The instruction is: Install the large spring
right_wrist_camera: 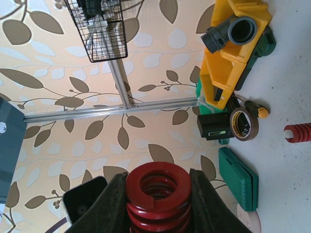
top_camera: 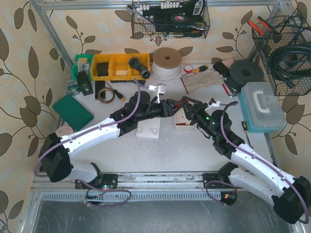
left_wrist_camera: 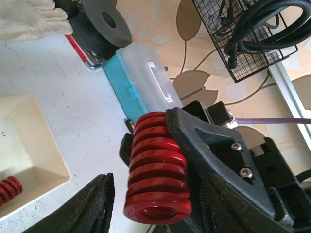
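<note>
My left arm (top_camera: 92, 130) is raised toward centre, and my right arm (top_camera: 252, 160) reaches in from the other side, wrists nearly tip to tip. My right end effector (right_wrist_camera: 158, 204) is clamped on the red spring (left_wrist_camera: 155, 170), a finger on each side. My left end effector (left_wrist_camera: 155, 216) straddles the same spring, jaws parted, with both fingers (left_wrist_camera: 97, 204) clear of the coils.

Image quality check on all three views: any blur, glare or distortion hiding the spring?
Top external: even light, soft shadows, no glare; the frame post leans outward, a wide-angle look. Left wrist: large spring sharp, only small highlights on its coils. Right wrist: spring sharp in the foreground, wallpaper crisp, no motion blur.
</note>
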You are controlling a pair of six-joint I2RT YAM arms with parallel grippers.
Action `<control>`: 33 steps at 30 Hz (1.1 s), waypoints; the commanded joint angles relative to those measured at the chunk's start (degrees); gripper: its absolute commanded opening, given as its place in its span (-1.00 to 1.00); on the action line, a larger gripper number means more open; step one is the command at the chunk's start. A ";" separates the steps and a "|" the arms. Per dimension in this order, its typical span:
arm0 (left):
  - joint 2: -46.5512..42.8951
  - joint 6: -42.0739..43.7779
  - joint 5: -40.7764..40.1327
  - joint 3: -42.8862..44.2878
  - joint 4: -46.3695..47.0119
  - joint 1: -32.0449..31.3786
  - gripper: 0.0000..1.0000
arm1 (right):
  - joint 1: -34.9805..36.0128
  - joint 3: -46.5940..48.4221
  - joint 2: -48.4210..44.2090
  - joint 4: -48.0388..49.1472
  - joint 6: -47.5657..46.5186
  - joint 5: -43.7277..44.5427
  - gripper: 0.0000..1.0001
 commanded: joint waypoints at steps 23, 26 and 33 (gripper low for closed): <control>-1.73 0.47 -0.63 1.98 -1.87 1.11 -1.00 | 0.45 0.71 -2.37 -0.04 -1.85 0.76 -0.58; -2.15 1.13 -0.85 2.26 -3.64 1.29 -1.00 | 0.37 1.59 -2.85 -2.06 -3.49 0.45 0.34; -3.84 3.79 -1.67 4.37 -11.83 1.43 -1.00 | 0.40 5.39 -5.08 -12.86 -12.28 1.16 0.67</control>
